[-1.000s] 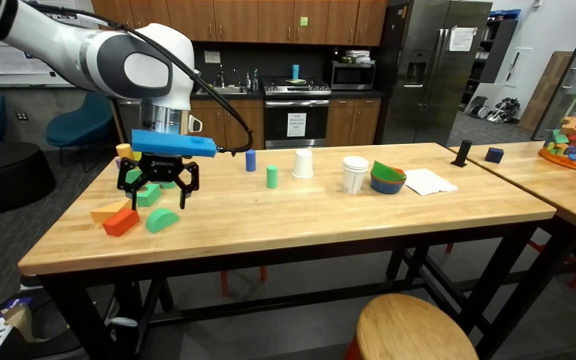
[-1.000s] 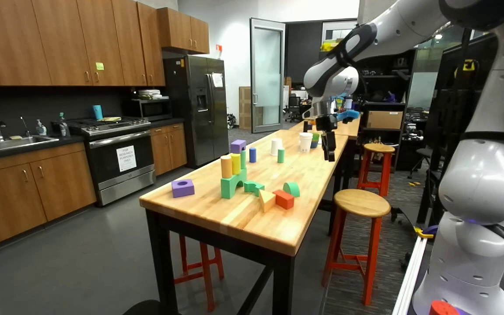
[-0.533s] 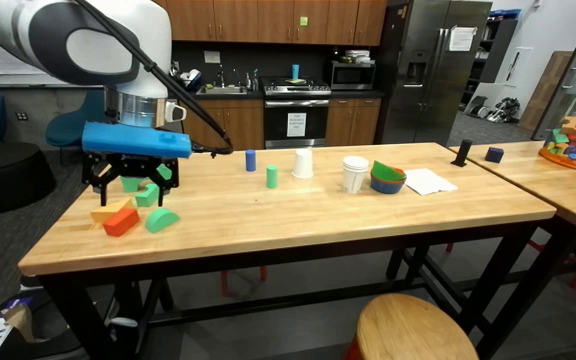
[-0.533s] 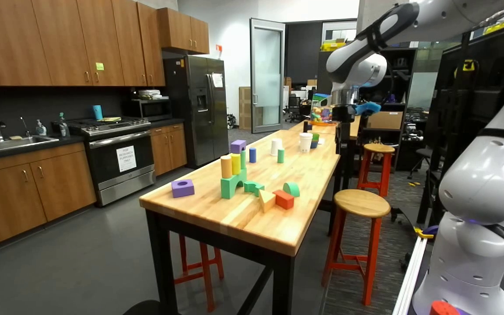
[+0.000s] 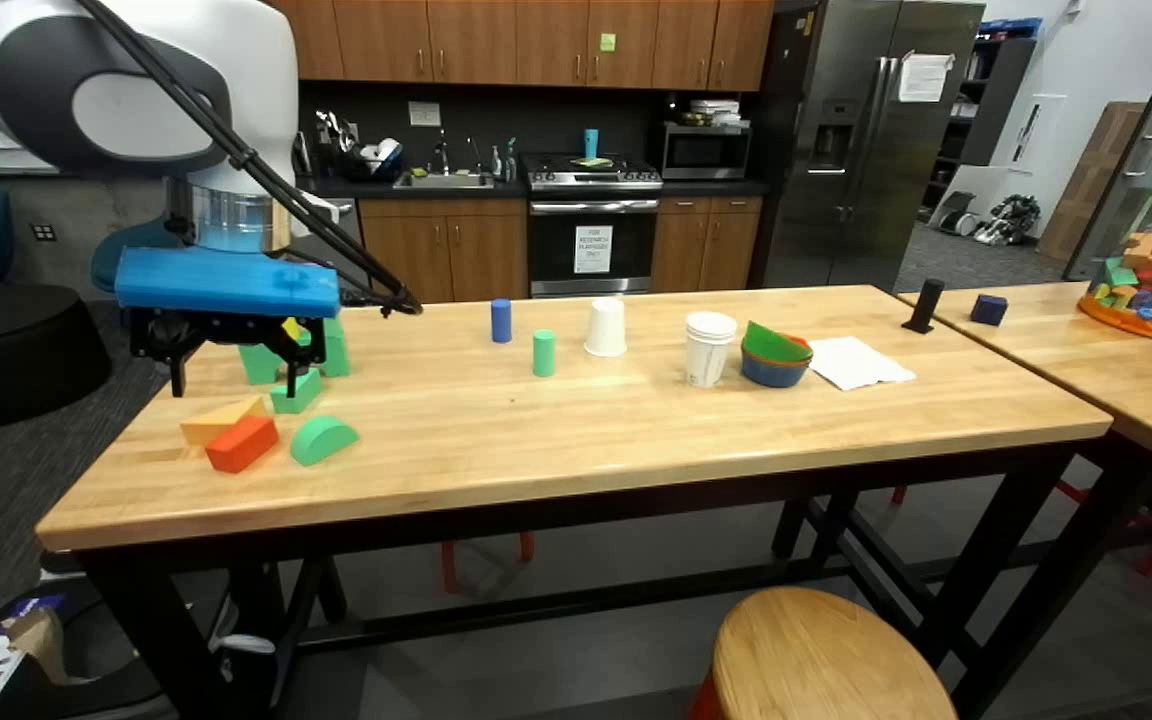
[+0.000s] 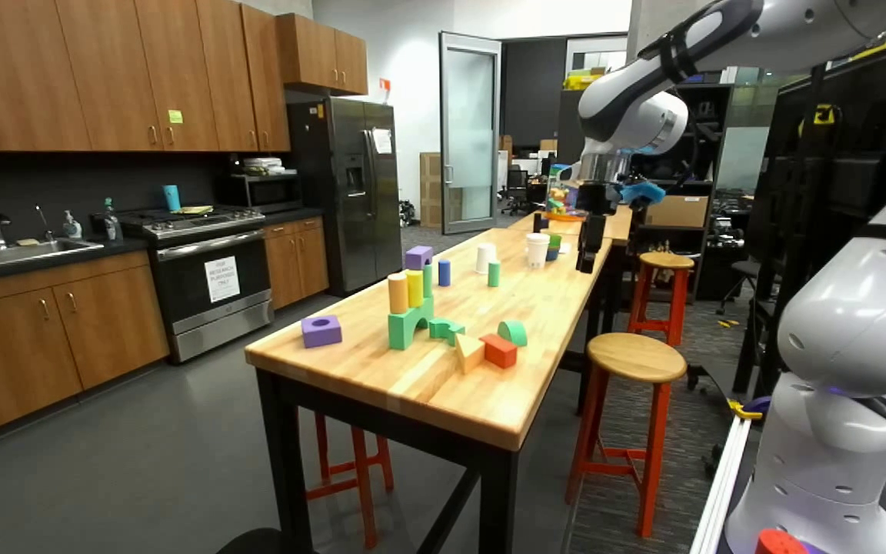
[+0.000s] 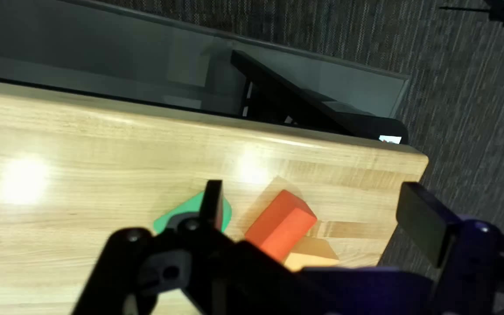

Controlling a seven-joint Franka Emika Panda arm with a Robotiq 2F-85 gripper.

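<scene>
On the wooden table [image 5: 636, 420], the red block [image 5: 242, 446] lies ungripped, the orange wedge [image 5: 219, 421] and green half-round [image 5: 324, 441] near it; higher than it hangs the gripper [image 5: 234, 389], jaws apart, empty. Away from it, a block stack [image 6: 414, 292] stands assembled.

Research laboratory with kitchen fittings: brown wooden wall cabinets [image 5: 521, 42], tall dark-metal refrigerator [image 5: 856, 180], and black-and-steel oven [image 5: 636, 248] bearing a rectangular white paper sign [image 5: 593, 249], "For research purposes only"; a glossy white jointed robot arm [image 6: 858, 315] stands opposite.
</scene>
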